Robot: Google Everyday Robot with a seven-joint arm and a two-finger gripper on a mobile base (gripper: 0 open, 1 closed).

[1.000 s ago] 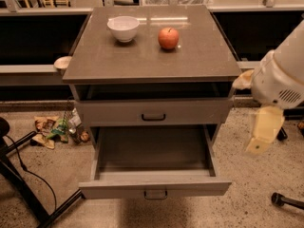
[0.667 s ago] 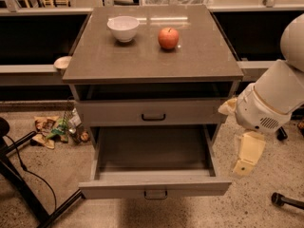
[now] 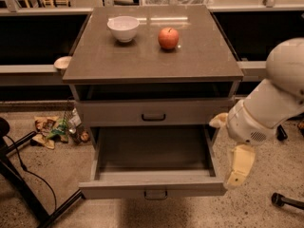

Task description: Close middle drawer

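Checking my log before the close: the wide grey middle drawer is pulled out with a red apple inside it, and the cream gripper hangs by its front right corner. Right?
Not quite. In the camera view the wide grey middle drawer is pulled out but empty; the red apple sits on the grey cabinet top. The cream gripper does hang by its front right corner.

Noted on cabinet top (image 3: 152, 63): bowl (image 3: 123, 28) at left rear, apple (image 3: 168, 38) to its right, apart. Below shut top drawer (image 3: 118, 113), middle drawer (image 3: 118, 190) standing out frontward. Gripper (image 3: 236, 177) just beside its front right corner, outside. Litter (image 3: 57, 129) on floor left of cabinet.
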